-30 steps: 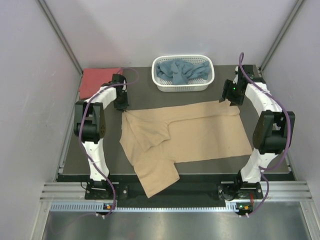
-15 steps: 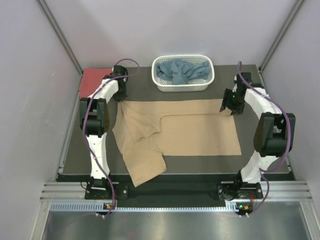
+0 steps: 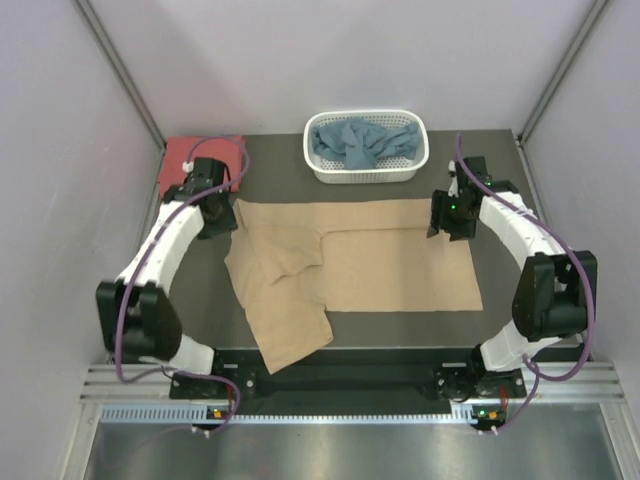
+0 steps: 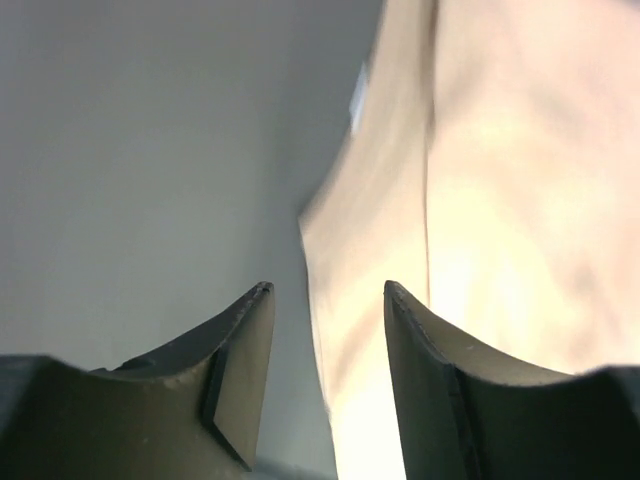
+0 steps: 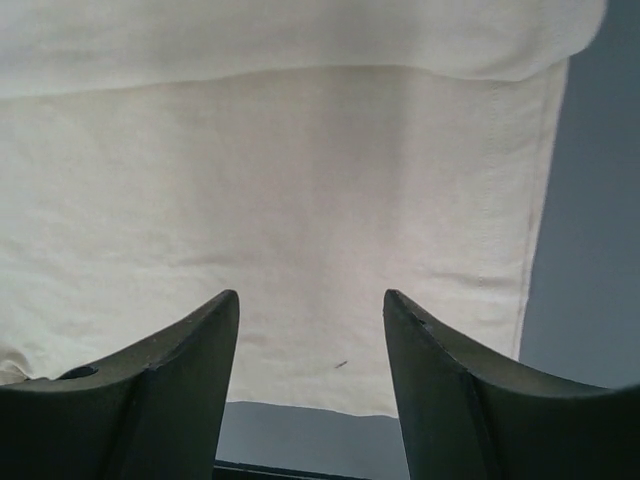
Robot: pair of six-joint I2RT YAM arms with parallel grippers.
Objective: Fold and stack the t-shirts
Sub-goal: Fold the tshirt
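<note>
The tan t-shirt (image 3: 370, 255) lies spread on the dark table, with its left part bunched and one end hanging towards the front edge. My left gripper (image 3: 222, 222) is open and empty at the shirt's far left corner; the left wrist view shows the tan cloth edge (image 4: 370, 280) between the open fingers. My right gripper (image 3: 440, 226) is open and empty over the shirt's far right corner, with the tan cloth (image 5: 300, 200) below it. The coral-red t-shirt (image 3: 185, 160) lies folded at the far left. The dusty blue t-shirt (image 3: 362, 142) is crumpled in the basket.
The white lattice basket (image 3: 366, 172) stands at the back middle of the table. Grey walls close in the left and right sides. The table's front edge (image 3: 400, 352) runs just before the arm bases.
The left gripper let go of the tan shirt's far left corner and opened. The shirt stayed bunched at its left part. The left arm swung out to the left and the right gripper drew slightly inward.
</note>
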